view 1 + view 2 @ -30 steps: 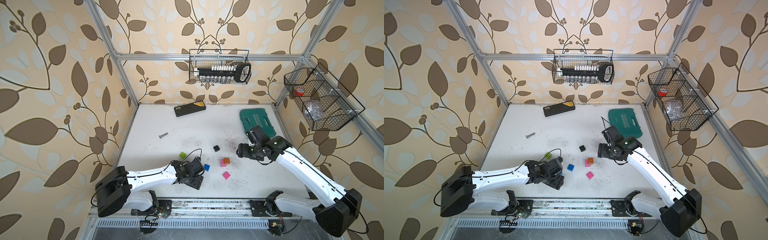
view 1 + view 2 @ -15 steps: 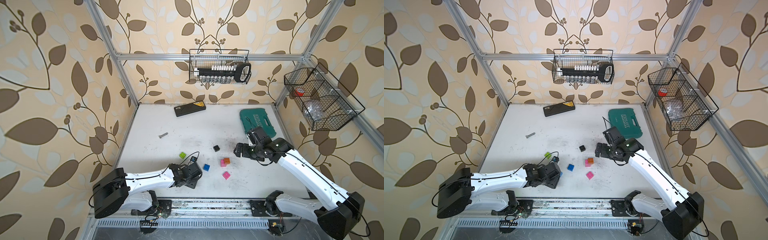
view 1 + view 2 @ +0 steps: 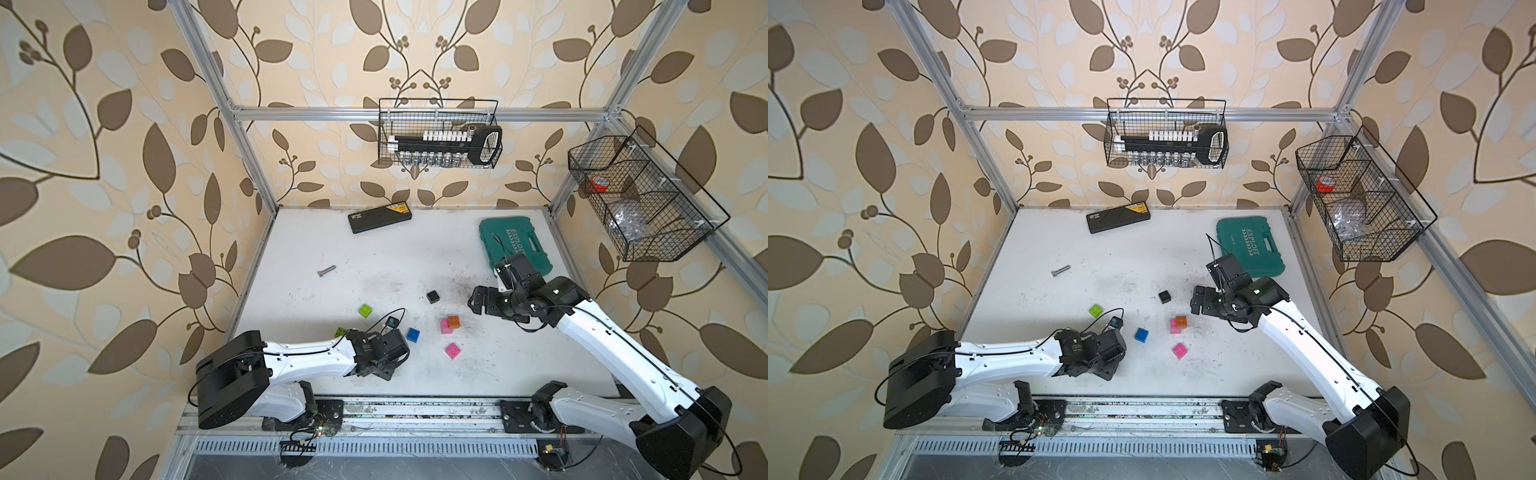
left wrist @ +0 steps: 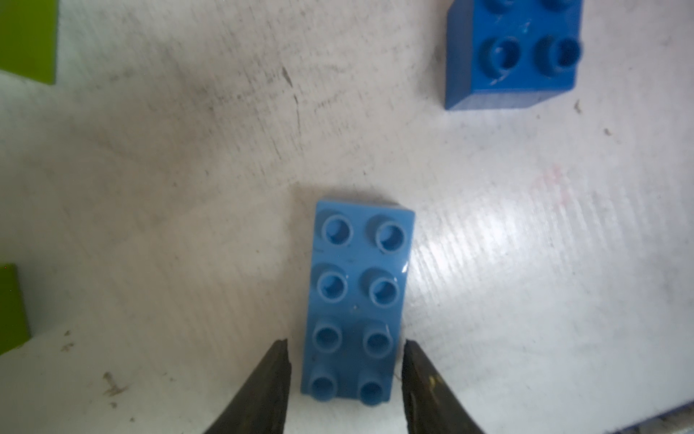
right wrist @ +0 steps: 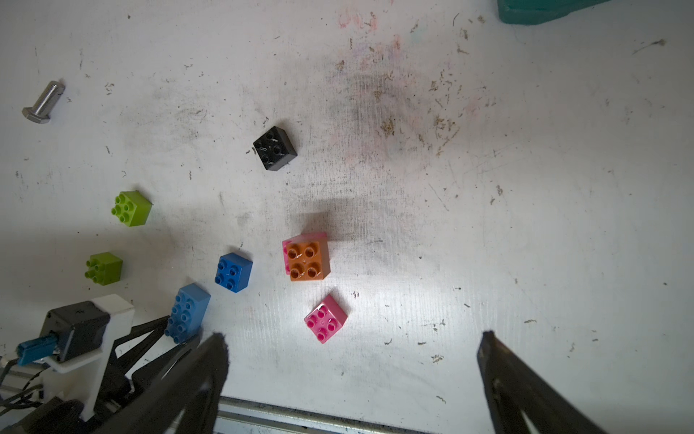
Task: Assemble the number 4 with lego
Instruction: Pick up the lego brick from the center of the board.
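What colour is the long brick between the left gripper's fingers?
Light blue. The long brick shows best in the left wrist view.

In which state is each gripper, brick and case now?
left gripper, closing
right gripper, open
light blue brick, between left gripper's jaws, ungripped
orange brick, touching a pink brick
dark blue brick, loose
black brick, loose
lone pink brick, loose
lime green bricks, loose
teal tool case, closed

Pink brick [image 3: 1173, 328] mostly beneath the orange brick [image 3: 1181, 321]; a lime green brick [image 4: 26, 37] half outside the left wrist view.
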`<state>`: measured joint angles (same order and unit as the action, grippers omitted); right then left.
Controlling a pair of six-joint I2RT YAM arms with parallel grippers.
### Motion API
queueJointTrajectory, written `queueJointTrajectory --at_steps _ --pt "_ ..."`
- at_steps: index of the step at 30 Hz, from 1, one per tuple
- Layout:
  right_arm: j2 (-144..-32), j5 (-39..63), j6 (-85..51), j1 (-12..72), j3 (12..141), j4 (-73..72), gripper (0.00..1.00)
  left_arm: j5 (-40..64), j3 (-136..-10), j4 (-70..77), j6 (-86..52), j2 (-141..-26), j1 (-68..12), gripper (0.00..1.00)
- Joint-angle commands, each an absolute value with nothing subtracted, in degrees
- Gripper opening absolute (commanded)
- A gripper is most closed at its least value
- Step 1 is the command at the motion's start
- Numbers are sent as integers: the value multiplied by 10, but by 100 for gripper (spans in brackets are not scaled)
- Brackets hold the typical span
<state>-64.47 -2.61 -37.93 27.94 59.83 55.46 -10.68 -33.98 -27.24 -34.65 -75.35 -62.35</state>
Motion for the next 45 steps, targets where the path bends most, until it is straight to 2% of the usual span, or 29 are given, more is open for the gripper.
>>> queueJointTrajectory --at_steps 1,9,12,15,16,26,39,45 --pt "-639 -33 -383 278 602 558 99 -120 -358 -284 -346 -757 -633 45" --pt "-634 -33 -385 278 596 558 99 -121 -361 -285 -346 -765 -638 33" --pt "-635 -31 -384 277 591 554 99 -119 -361 -283 -343 -765 -640 20" --pt "-639 -27 -382 277 584 548 99 -118 -361 -283 -339 -760 -641 2" --pt "-640 -24 -380 277 580 544 99 -116 -360 -282 -335 -755 -641 0" --pt "-606 31 -382 267 495 470 99 -83 -379 -251 -224 -659 -642 0" --pt "-519 56 -412 260 402 425 99 -15 -491 -262 18 -720 -639 0" --pt "-508 68 -437 260 363 391 99 34 -517 -252 122 -760 -588 0"
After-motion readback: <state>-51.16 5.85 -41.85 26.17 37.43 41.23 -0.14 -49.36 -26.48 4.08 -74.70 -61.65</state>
